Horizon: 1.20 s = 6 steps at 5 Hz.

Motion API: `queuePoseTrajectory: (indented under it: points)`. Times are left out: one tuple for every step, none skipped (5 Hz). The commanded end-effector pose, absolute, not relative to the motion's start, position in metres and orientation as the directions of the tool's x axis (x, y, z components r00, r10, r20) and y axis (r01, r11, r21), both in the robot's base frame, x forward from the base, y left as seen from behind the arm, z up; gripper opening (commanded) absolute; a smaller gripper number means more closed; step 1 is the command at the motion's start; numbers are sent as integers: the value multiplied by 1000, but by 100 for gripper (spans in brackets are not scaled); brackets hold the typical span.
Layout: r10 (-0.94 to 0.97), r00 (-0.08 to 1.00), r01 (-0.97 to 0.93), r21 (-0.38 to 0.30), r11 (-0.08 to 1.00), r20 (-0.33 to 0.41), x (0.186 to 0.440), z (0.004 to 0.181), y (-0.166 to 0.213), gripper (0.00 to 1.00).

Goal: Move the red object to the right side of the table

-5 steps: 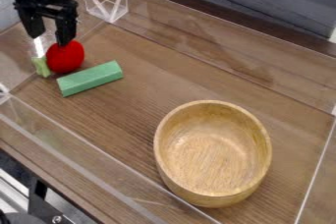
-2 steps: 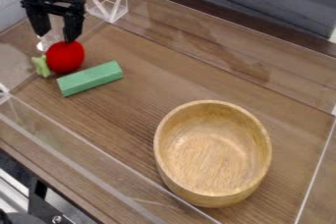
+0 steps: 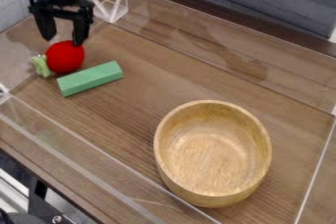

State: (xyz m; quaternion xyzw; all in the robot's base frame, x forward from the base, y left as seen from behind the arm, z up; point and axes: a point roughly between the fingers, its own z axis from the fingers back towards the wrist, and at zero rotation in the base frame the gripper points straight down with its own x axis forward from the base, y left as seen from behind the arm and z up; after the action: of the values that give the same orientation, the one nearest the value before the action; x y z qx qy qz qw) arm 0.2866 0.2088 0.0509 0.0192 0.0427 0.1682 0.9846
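Tool (image 3: 63, 33) hangs pointing down at far-left corner of table (image 3: 197, 71), jaws spread wide, nothing gripped. Red object (image 3: 65, 54) sits on table just below the fingertips w/ its green leafy end toward the left wall; contact can't be told. Green block (image 3: 89, 78) lies just beside it, on the near-right. Wooden bowl (image 3: 213, 152) stands well apart, near-right of table, upright. Clear acrylic walls (image 3: 112, 4) edge the table.

the table (image 3: 197, 71) carries the red object (image 3: 65, 55), a green block (image 3: 89, 78) and a wooden bowl (image 3: 213, 152).
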Motion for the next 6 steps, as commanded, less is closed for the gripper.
queuePoseTrajectory:
  points:
    - [377,926,-374,82,924,-26,299,54,215,100]
    - [371,928,-367,86,926,-33,297,49,209,0]
    - [364,931,-360,86,929,-35,294,51,204,0]
    - [380,925,-378,70,923,-20,289,72,204,0]
    - [378,926,-378,53,924,0,287,99,201,0]
    - [351,937,-350,51,935,-3,288,100,204,0]
